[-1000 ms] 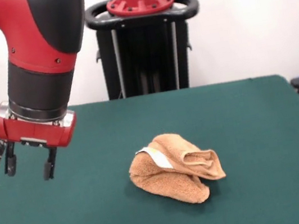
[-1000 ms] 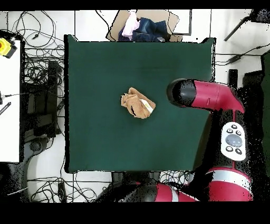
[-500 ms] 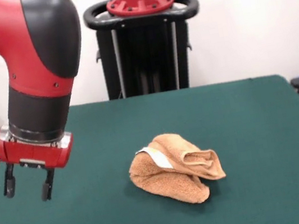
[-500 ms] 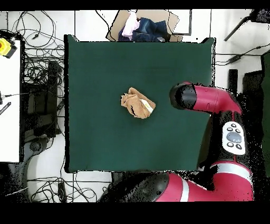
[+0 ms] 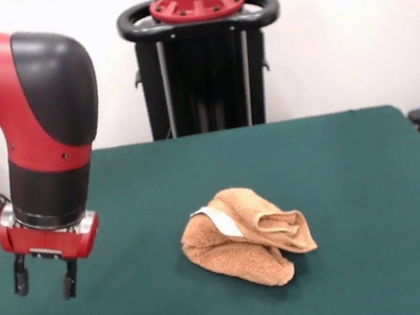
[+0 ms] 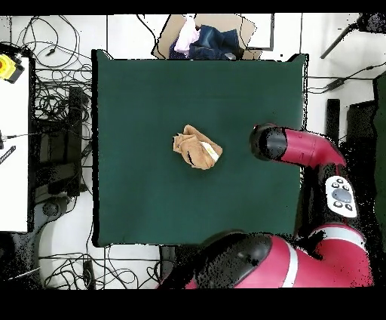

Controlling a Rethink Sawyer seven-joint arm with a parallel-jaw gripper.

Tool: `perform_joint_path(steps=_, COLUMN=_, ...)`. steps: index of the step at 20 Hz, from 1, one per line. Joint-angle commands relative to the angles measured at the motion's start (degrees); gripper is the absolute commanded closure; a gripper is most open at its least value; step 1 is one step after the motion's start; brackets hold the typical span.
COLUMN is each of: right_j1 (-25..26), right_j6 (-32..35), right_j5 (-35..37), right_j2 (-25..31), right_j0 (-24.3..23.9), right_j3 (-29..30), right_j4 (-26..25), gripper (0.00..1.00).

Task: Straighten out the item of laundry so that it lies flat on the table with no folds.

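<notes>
The item of laundry [image 5: 246, 235], an orange-tan towel, lies crumpled in a folded heap near the middle of the dark green table [image 5: 342, 184], a small white tag showing on its left side. From overhead the same bundle [image 6: 196, 147] sits centrally on the table [image 6: 136, 98]. My gripper [image 5: 45, 281] hangs open and empty over the table's left side in the front view, well apart from the towel. Overhead, the arm's wrist [image 6: 265, 143] covers the gripper, to the right of the towel.
A cardboard box with mixed clothes [image 6: 203, 38] sits just beyond the table's top edge in the overhead view. Cables and equipment [image 6: 56, 113] lie on the floor to the left. The arm's red body [image 6: 301, 256] fills the lower right.
The gripper has moved down and slightly left in the front view, nearer the table surface; overhead, the arm drew back towards the right edge. The towel has not moved.
</notes>
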Motion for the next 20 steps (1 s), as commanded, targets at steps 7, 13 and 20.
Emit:
perform_joint_path(steps=7, right_j1=6.31, right_j6=4.74, right_j5=0.60, right_j2=8.39, right_j0=-0.46, right_j3=1.89, right_j4=3.23, gripper=0.00)
perform_joint_path(steps=13, right_j1=8.81, right_j6=5.64, right_j5=1.02, right_j2=6.49, right_j0=0.34, right_j3=-0.65, right_j4=2.64, gripper=0.00)
perform_joint_path(steps=20, right_j1=10.93, right_j6=6.55, right_j5=2.71, right_j2=4.79, right_j0=1.45, right_j3=-3.36, right_j4=2.55, gripper=0.00)
